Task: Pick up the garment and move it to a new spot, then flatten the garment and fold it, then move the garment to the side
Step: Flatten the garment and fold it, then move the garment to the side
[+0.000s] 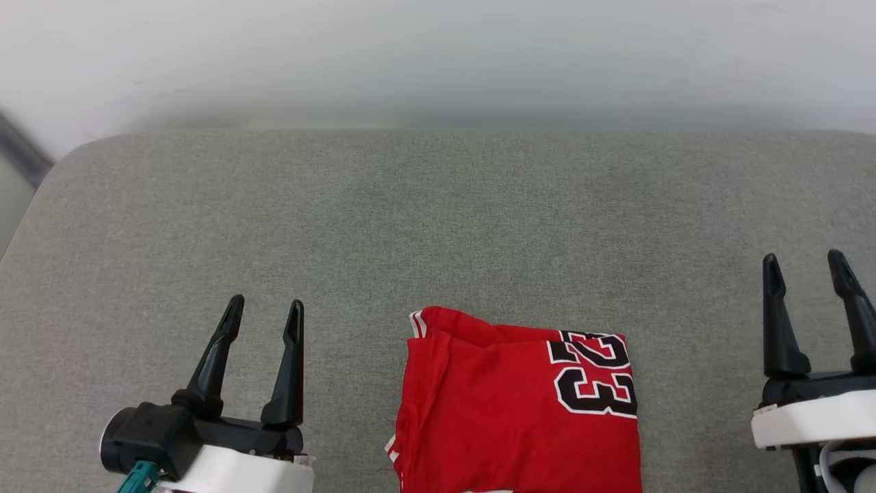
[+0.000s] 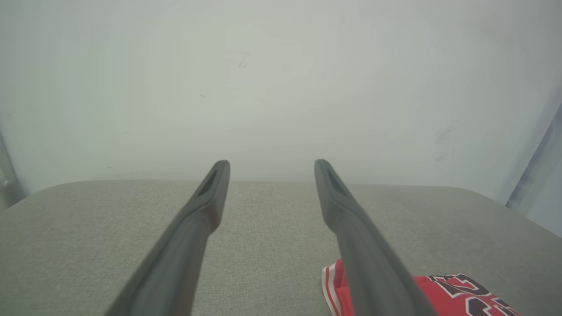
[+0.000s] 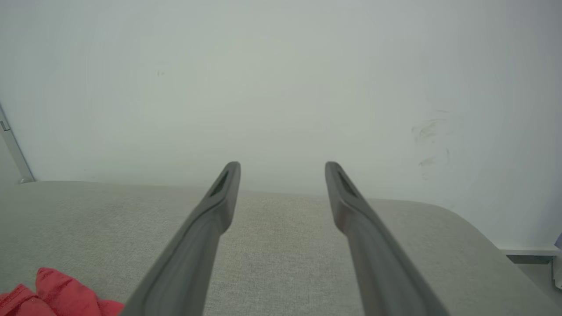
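The garment (image 1: 506,411) is a red jersey folded into a compact rectangle, with black white-outlined digits near its right edge and striped trim at its left corners. It lies on the grey fabric surface (image 1: 438,219) at the near middle, partly cut off by the bottom edge of the head view. My left gripper (image 1: 265,309) stands open to the garment's left, apart from it. My right gripper (image 1: 806,262) stands open farther to the right, empty too. A corner of the garment (image 2: 456,294) peeks behind my left gripper's (image 2: 271,169) right finger; a red fold of the garment (image 3: 57,294) sits left of my right gripper (image 3: 283,170).
A pale wall (image 1: 438,61) rises directly behind the grey surface. The surface's rounded corners show at the far left (image 1: 75,154) and in the right wrist view at the right (image 3: 474,224). A grey upright strip (image 2: 533,175) runs along the wall's left.
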Controlling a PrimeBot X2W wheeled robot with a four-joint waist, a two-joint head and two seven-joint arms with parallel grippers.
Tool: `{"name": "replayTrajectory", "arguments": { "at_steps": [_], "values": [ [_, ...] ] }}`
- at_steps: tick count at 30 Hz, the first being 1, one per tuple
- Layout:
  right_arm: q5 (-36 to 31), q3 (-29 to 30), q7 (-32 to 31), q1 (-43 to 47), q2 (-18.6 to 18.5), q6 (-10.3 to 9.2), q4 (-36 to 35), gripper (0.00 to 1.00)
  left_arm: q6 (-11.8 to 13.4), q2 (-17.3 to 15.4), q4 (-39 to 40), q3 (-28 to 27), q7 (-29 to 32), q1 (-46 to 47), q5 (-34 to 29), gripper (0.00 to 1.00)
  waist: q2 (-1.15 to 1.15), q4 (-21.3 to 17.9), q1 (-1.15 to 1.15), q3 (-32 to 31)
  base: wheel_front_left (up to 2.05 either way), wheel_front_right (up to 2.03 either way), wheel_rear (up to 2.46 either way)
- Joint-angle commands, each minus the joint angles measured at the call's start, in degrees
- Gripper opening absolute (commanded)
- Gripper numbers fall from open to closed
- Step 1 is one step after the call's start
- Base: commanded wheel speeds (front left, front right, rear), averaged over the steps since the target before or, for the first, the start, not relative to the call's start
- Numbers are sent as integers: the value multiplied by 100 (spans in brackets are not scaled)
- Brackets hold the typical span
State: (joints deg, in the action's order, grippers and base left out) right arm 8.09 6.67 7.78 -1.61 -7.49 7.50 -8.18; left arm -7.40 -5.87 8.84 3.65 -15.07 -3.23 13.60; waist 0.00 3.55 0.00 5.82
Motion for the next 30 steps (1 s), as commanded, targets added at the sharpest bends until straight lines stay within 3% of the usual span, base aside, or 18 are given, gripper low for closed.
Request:
{"name": "replayTrajectory", "arguments": {
  "at_steps": [1,9,21,25,30],
  "values": [
    [5,2,42,99,98,-2,-53,100,-8,4,14,16,-12,-62,19,100,0,-1,0,-10,0,0,0],
    [-119,-126,66,351,327,-2,-9,100,-9,-35,-73,61,-12,-80,34,100,0,18,0,-28,0,0,0],
    [-112,-130,-83,354,362,-2,-31,100,-9,-56,-101,55,-12,-9,37,100,0,50,0,22,0,0,0],
    [18,-307,-596,399,240,-2,-108,100,-9,-67,-111,78,-12,-5,23,100,0,73,0,74,0,0,0],
    [581,-817,-2271,507,-199,-1,-281,100,-9,-61,-117,110,-12,62,8,100,0,121,0,180,0,0,0]
  ]
}}
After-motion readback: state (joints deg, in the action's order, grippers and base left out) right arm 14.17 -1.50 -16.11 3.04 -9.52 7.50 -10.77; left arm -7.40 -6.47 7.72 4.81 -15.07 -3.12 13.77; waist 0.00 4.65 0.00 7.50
